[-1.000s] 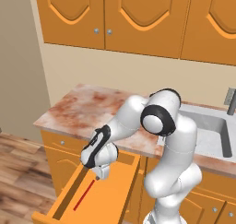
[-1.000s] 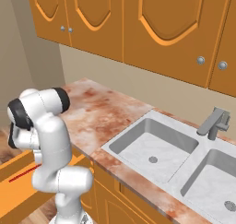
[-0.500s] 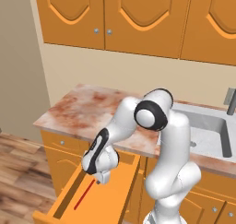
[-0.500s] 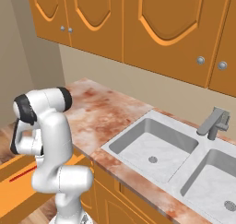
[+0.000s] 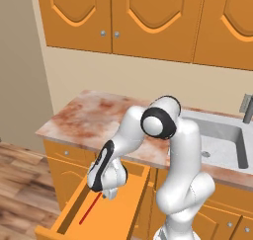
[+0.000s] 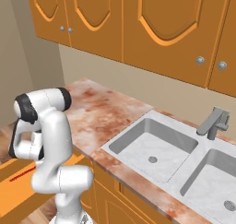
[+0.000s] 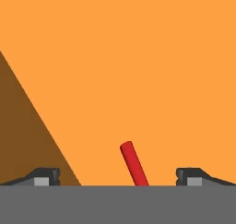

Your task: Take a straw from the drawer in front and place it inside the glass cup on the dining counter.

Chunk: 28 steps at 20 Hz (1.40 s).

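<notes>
The orange drawer (image 5: 129, 207) stands pulled out below the counter, and the red straw (image 5: 90, 208) lies lengthwise on its floor. My gripper (image 5: 105, 195) hangs low inside the drawer, just over the straw's far end. In the hand view the gripper (image 7: 118, 177) is open. Its dark fingertips (image 7: 44, 176) stand wide apart, and the straw's end (image 7: 133, 164) lies between them on the drawer floor (image 7: 138, 57). The right base view shows the straw (image 6: 23, 174) in the drawer (image 6: 11, 195) beside my arm. The glass cup and the dining counter are out of view.
A marble countertop (image 5: 94, 120) runs above the drawer, with a double sink (image 6: 152, 147) and a faucet (image 6: 213, 122) to the right. Orange wall cabinets (image 5: 128, 17) hang overhead. Wood floor (image 5: 20, 180) lies to the left of the drawer.
The hand has come down and forward into the drawer, closer to the straw. The straw and the drawer have not moved.
</notes>
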Available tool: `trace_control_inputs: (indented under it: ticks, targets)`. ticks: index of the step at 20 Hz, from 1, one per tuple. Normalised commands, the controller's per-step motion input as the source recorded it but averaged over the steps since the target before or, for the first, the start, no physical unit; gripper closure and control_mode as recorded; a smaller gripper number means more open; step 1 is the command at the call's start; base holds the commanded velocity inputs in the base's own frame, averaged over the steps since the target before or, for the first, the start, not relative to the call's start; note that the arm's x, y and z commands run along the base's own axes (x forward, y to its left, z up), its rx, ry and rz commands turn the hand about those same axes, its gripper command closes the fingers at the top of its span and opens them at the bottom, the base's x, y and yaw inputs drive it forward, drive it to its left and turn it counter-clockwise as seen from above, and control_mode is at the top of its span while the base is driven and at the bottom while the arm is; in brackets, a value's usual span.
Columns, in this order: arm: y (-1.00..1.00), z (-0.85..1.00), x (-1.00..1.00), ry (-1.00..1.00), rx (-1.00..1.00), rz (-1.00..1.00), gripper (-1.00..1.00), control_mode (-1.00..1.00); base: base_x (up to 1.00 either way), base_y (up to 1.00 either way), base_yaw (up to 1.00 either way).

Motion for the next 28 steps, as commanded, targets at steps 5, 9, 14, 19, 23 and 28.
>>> trace_control_inputs:
  ticks: [5, 9, 14, 19, 23, 28]
  targets:
    - [-0.09, -0.03, -0.65, 0.00, 0.00, 0.00, -1.00, -1.00, 0.00, 0.00, 0.00]
    - [-0.16, 0.00, -0.18, 0.00, 0.00, 0.00, -1.00, -1.00, 0.00, 0.00, 0.00]
    - [-0.12, 0.00, 0.07, 0.00, 0.00, 0.00, -1.00, -1.00, 0.00, 0.00, 0.00]
    - [-0.15, 0.00, 0.15, 0.00, 0.00, 0.00, -1.00, -1.00, 0.00, 0.00, 0.00]
    - [-0.02, -0.02, 0.01, 0.04, 0.00, 0.00, -1.00, -1.00, 0.00, 0.00, 0.00]
    - [0.00, -0.12, 0.01, 0.11, 0.00, 0.00, -1.00, -1.00, 0.00, 0.00, 0.00]
